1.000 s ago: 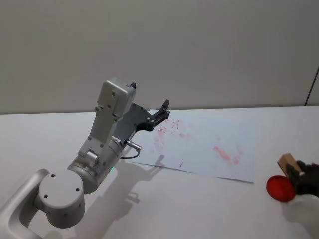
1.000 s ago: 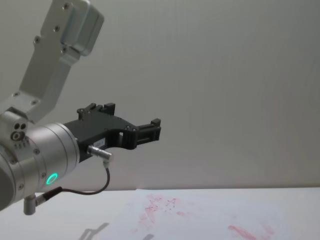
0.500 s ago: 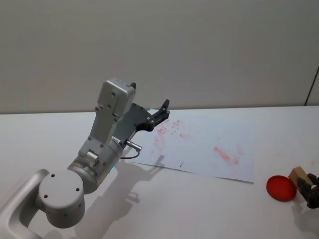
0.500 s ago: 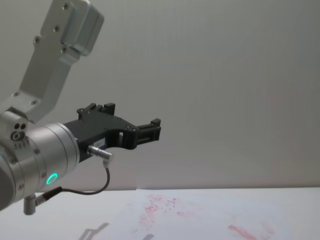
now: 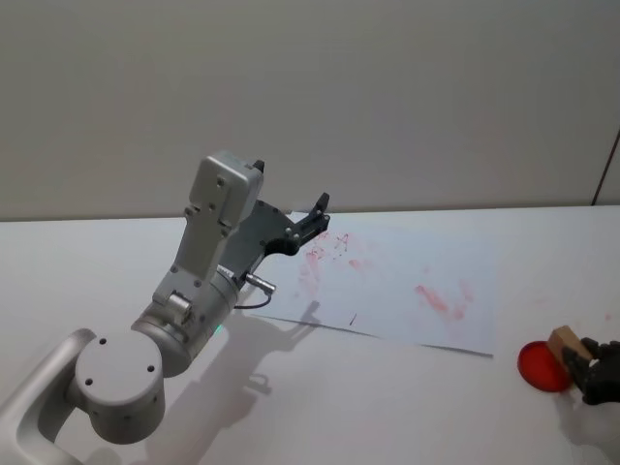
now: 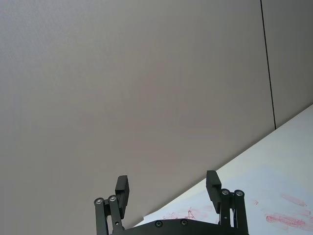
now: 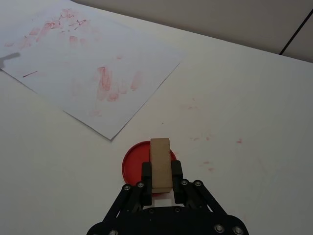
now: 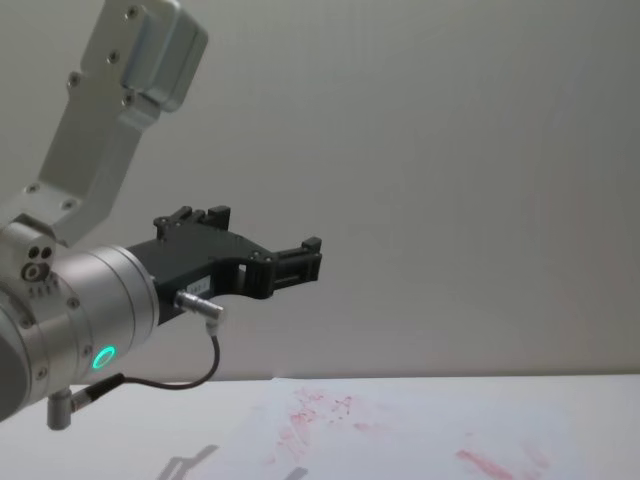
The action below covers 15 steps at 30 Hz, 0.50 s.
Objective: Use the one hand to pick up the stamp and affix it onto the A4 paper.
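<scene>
The stamp is a light-brown wooden block, and my right gripper is shut on it just above a red ink pad. In the head view the stamp and right gripper sit at the table's right edge, right of the A4 paper. The white sheet carries red smudges and lies flat mid-table. My left gripper is open and raised in the air, parked over the paper's left end.
The red ink pad lies just off the paper's right front corner. My left arm stands raised over the table's left half, large in the chest view. Faint red specks mark the tabletop beyond the pad.
My right gripper with the stamp first dropped back toward the table's right front corner off the ink pad, then edged back toward the pad. The left arm has stayed still.
</scene>
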Available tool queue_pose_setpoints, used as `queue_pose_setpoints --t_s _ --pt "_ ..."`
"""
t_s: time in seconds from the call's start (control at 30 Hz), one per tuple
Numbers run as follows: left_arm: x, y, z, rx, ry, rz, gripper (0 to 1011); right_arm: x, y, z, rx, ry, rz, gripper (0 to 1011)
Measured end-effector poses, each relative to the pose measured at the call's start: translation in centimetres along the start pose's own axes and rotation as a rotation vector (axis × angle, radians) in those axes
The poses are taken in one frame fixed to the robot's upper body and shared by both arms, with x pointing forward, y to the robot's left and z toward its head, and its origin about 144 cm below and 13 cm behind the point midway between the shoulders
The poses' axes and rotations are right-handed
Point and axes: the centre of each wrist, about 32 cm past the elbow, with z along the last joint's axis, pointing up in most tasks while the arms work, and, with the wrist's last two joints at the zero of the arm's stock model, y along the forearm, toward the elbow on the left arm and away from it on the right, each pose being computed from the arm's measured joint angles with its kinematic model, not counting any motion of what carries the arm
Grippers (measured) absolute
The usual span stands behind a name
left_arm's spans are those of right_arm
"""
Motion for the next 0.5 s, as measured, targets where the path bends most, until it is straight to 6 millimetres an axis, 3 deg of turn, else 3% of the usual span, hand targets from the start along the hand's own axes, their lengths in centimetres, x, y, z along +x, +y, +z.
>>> queue_pose_setpoints --t_s 0.27,0.5 --pt "0.0 0.0 0.0 0.0 0.0 0.0 1001 -0.18 0.57 0.16 -0.008 -0.005 0.016 250" --pt "0.0 0.0 0.0 0.0 0.0 0.0 1001 -0.23 0.81 0.24 -0.011 -0.008 0.023 457"
